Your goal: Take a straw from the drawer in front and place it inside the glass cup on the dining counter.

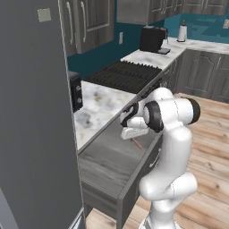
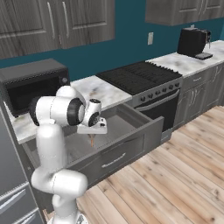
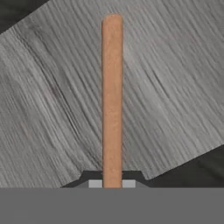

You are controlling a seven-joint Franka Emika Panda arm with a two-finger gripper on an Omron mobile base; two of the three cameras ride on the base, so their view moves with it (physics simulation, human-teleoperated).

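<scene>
Gripper point(image 3: 112, 183) closed onto the straw point(image 3: 112, 100): in the hand view the reddish-brown stick runs straight out from between the two light finger pads point(image 3: 95, 184), which sit tight on either side of it; the pads are mostly cut off by the picture's lower part, so only their tips show. Past the straw lies the grey wood-grain floor of the drawer point(image 3: 52, 113), with dark corners beyond its edges. In the left base view the gripper point(image 1: 133, 137) hangs over the open drawer point(image 1: 107, 161), fingers hidden under the white hand; a short bit of straw point(image 1: 136, 143) pokes out below it, tilted; whether its tip touches the floor is hard to tell. In the right base view the gripper point(image 2: 92, 134) is partly blocked by the arm's joint, and the straw point(image 2: 92, 141) shows as a small stub beneath. Drawer point(image 2: 131, 131) pulled out, silver handle on its front. Beyond the gripper: marble worktop point(image 1: 100, 100), black microwave point(image 2: 33, 87), stove point(image 2: 140, 74), coffee machine point(image 2: 192, 41).
</scene>
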